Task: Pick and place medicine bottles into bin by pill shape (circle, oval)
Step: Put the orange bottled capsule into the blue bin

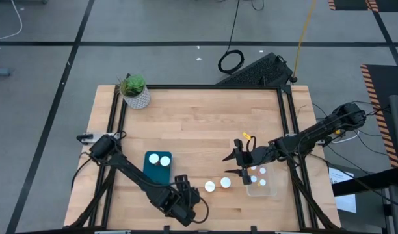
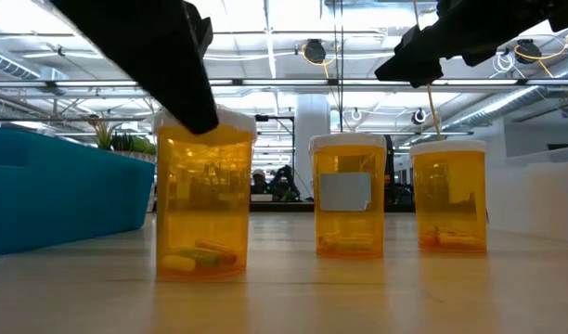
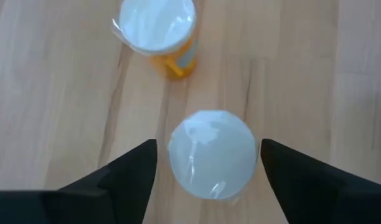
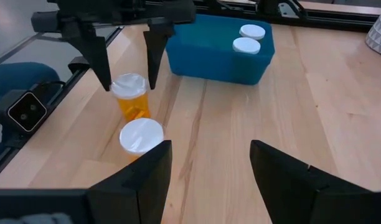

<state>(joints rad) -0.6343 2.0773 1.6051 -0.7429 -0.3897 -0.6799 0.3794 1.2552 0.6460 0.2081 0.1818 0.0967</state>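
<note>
Three orange medicine bottles with white caps stand upright on the wood table, side by side. My left gripper (image 3: 209, 144) hangs over the nearest bottle (image 3: 212, 163), open, one finger on each side of its cap and a small gap at each. The right wrist view shows those fingers pointing down beside that bottle (image 4: 129, 93). In the low view this bottle (image 2: 205, 204) holds oblong pills at its bottom. My right gripper (image 1: 226, 165) hovers open and empty just beyond the second bottle (image 4: 141, 134).
A blue bin (image 1: 158, 166) with two capped bottles sits left of the bottles. A clear bin (image 1: 269, 190) with four bottles sits at the right, under my right arm. A potted plant (image 1: 134, 91) stands at the far left corner. Bare wood lies across the far half.
</note>
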